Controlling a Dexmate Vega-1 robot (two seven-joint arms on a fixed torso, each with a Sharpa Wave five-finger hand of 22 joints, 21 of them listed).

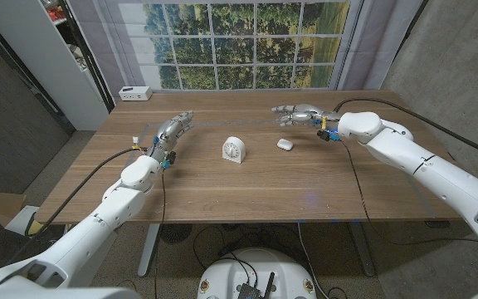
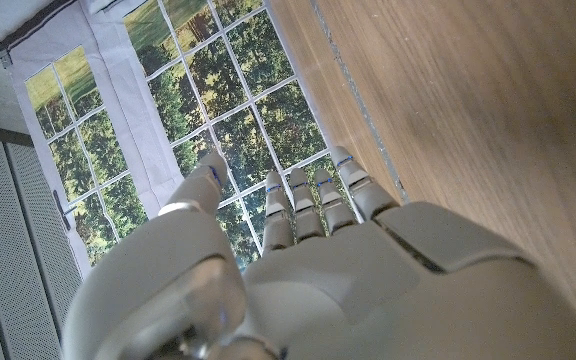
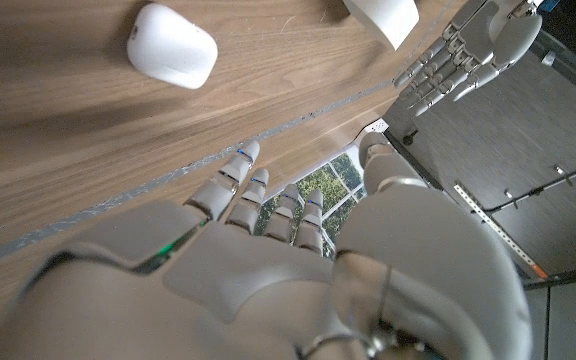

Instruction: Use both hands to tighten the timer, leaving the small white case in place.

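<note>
Your fingers are stretched out and a little apart on both sides, and they hold nothing: the left hand [image 1: 173,129] hangs over the table [image 1: 222,187] at about nine o'clock from the timer [image 1: 234,151], the right hand [image 1: 299,115] at roughly two o'clock from it, both well apart from the dial. From the right wrist you can see that hand's straight fingers [image 3: 268,205] reaching out over the wood, with the small white case [image 3: 173,45] lying beyond them and a corner of the timer [image 3: 380,17] past that.

Moving outward, the timer stands upright near the middle of the table, its round face turned toward you, and the case [image 1: 285,144] sits just beside it at three o'clock, not touching. A white box [image 1: 134,93] rests at the far corner, around ten o'clock.

By my reading nothing is done yet (no hand touches the timer). Left to do: bring one hand in to steady the body, the other to turn the knob, and keep your right arm's path off that case
</note>
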